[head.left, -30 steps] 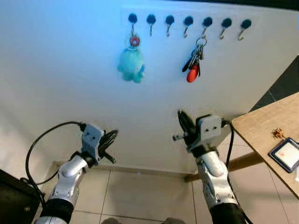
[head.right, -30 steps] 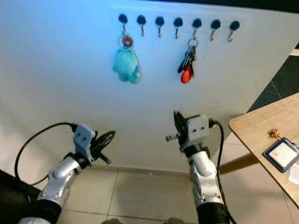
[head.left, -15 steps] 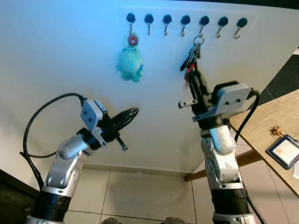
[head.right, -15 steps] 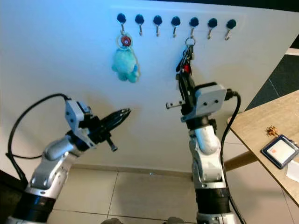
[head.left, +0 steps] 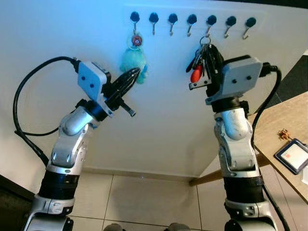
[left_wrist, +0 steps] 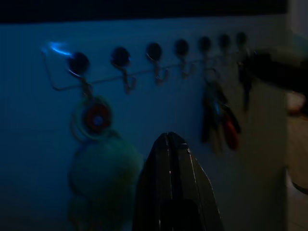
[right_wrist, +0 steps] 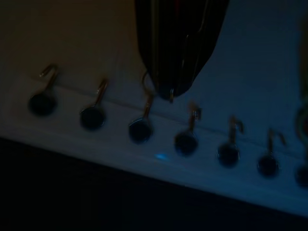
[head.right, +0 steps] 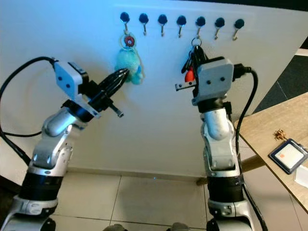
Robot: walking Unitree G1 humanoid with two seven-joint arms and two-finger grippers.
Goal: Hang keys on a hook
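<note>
A bunch of keys [head.left: 196,72] with a red fob hangs by its ring from the fifth hook [head.left: 211,21] of a row of black-knobbed hooks on the white wall. My right gripper [head.left: 211,49] is raised right beside the bunch, shut, its tips just under the ring; I cannot tell whether it pinches the keys. In the right wrist view the shut fingers [right_wrist: 168,57] point at the hooks. A teal plush keychain [head.left: 131,57] hangs from the first hook. My left gripper [head.left: 136,73] is shut and points at the plush, close to it.
A wooden table [head.left: 279,120] stands at the right with a dark card holder [head.left: 292,156] and a small brass thing on it. Several hooks [head.left: 172,19] between the plush and the keys are bare. Black cables loop from both wrists. Tiled floor lies below.
Both arms have risen from about table-top height to the wall. The right gripper has come up to the hanging keys, the left to the plush. The keys stayed on their hook.
</note>
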